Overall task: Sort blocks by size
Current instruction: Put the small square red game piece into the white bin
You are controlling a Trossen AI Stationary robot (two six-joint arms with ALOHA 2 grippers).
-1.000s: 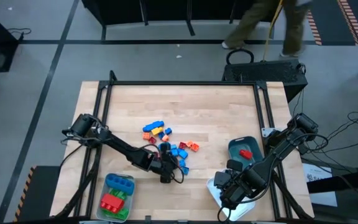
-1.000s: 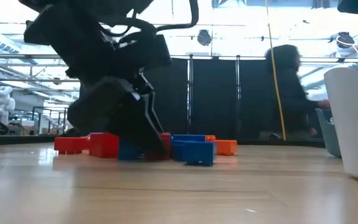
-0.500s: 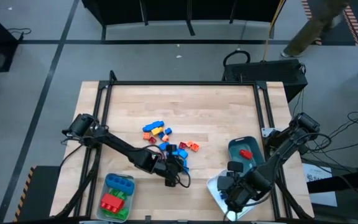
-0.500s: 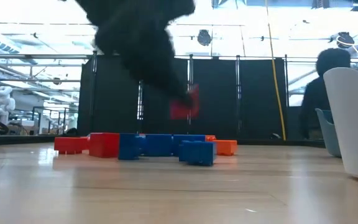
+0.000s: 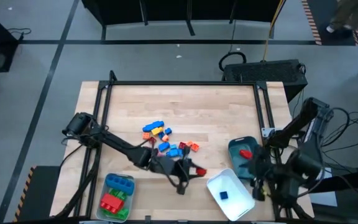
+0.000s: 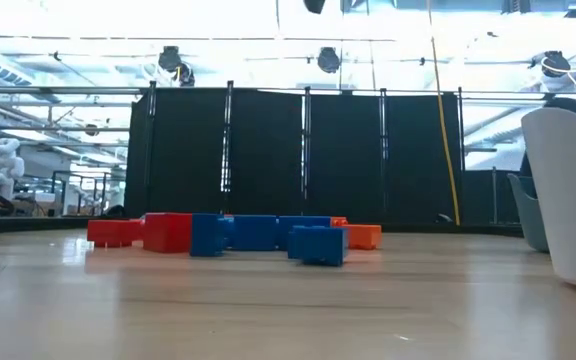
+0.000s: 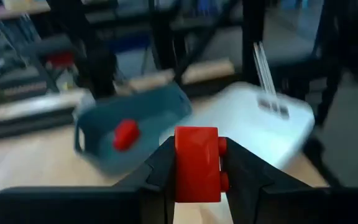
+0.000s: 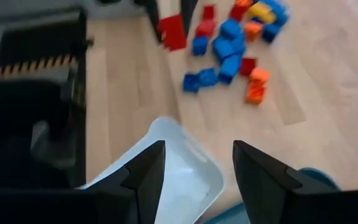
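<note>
Left gripper (image 5: pixel 194 172): clamped on a red block (image 7: pixel 197 163), held above the table (image 5: pixel 185 106) between the loose pile and the white tray (image 5: pixel 244 198). In the left wrist view the block stood upright between the two fingers (image 7: pixel 160 168), studs to one side.

Right gripper (image 8: pixel 194 171): fingers apart, nothing between them; hung over the table's right side, above the white tray's near rim.

Loose blocks (image 5: pixel 166 142): blue, orange and red, with one yellow, clustered near the table's centre. From table height they showed as a low row (image 6: pixel 238 234), red at one end, blue in the middle, orange at the far end.

White tray: at the front right; held one small blue block (image 5: pixel 223 195).

Teal tray (image 5: pixel 235 148): just behind the white tray, touching or nearly so; held one red block (image 5: pixel 246 154), which also showed in the left wrist view (image 7: pixel 126 134).

Third tray (image 5: pixel 118 197): at the front left; held large green, blue and red blocks.

Person: only legs at the high view's top right corner (image 5: pixel 344 12), well away from the table.
</note>
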